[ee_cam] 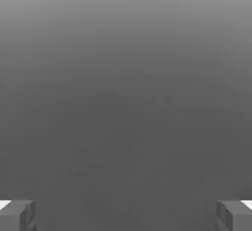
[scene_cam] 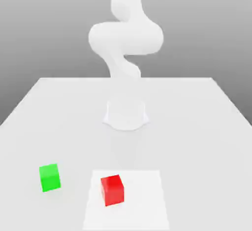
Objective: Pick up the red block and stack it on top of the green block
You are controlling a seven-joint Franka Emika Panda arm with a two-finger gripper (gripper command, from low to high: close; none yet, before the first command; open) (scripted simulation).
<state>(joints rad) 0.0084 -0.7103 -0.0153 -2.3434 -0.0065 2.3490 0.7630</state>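
The red block (scene_cam: 112,189) sits on the table near the front edge, slightly to the exterior view's left of centre. The green block (scene_cam: 49,177) rests on the table apart from it, further to the exterior view's left. The white arm (scene_cam: 125,38) is folded up high above its base (scene_cam: 126,114), far behind both blocks. In the hand view my gripper (ee_cam: 126,215) is open, its two grey fingertips (ee_cam: 17,214) wide apart with nothing between them, facing plain grey background.
The white table (scene_cam: 197,126) spreads wide on both sides of the base. A slightly brighter square patch (scene_cam: 142,205) lies on the table under and around the red block.
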